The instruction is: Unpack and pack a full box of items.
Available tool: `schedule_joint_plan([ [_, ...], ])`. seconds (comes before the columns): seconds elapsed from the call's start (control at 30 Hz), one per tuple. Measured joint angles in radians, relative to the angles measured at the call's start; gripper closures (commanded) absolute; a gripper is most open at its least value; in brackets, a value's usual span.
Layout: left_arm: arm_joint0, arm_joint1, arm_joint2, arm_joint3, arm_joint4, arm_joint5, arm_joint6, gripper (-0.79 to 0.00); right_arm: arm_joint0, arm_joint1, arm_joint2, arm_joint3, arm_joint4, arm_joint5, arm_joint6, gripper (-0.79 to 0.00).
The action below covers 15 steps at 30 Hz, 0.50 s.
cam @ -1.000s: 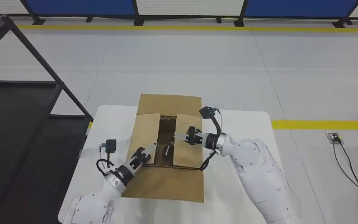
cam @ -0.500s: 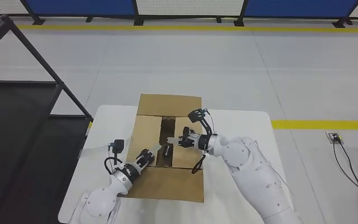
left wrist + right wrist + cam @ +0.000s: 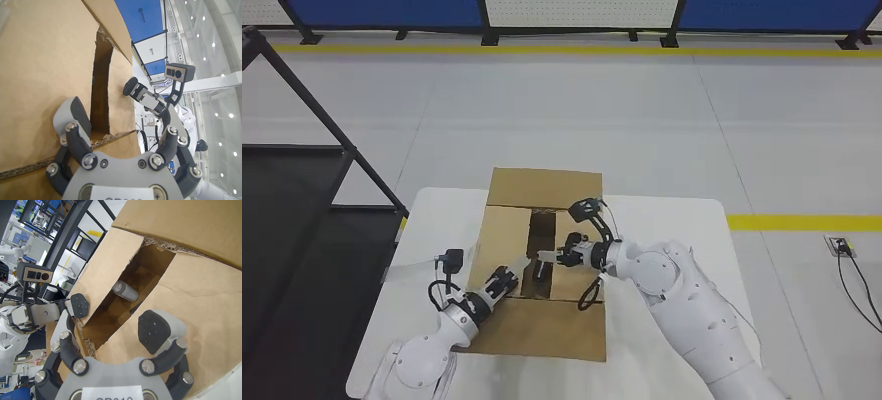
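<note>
Cardboard box [image 3: 542, 186] sits on the white table [image 3: 682, 225]. Its two inner flaps are folded nearly shut, leaving a narrow slot.

- Down the slot, one can [image 3: 125, 292] lies on its side on the box floor.
- Left tool [image 3: 511, 277] is spread wide and holds nothing. One pad [image 3: 76, 111] rests against the free edge of the left flap [image 3: 47, 66].
- Right tool [image 3: 108, 325] is also wide open and empty. It hovers over the slot beside the right flap [image 3: 189, 298].

Handling, my guess:
- The flaps are light corrugated board, ragged at the torn corners, and likely springy at the crease. Best pinched at the free edge, mid-length, and folded outward.
- The can looks rigid, smooth and fairly light, and it will probably roll if nudged. Best gripped across the barrel at its middle, once the slot is wider.
</note>
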<state>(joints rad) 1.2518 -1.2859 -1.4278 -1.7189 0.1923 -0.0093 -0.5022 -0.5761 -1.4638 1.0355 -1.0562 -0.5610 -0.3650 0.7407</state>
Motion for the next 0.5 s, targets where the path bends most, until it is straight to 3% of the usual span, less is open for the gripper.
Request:
schedule_joint_plan([
  [0.3, 0.014, 0.004, -0.021, -0.021, -0.061, -0.022, 0.015, -0.785, -0.008, 0.004, 0.019, -0.025, 0.036, -0.021, -0.058, -0.785],
  [0.5, 0.049, 0.009, -0.065, -0.086, -0.123, -0.063, 0.028, -0.785, -0.023, 0.01, 0.043, -0.059, 0.071, -0.031, -0.075, -0.785],
])
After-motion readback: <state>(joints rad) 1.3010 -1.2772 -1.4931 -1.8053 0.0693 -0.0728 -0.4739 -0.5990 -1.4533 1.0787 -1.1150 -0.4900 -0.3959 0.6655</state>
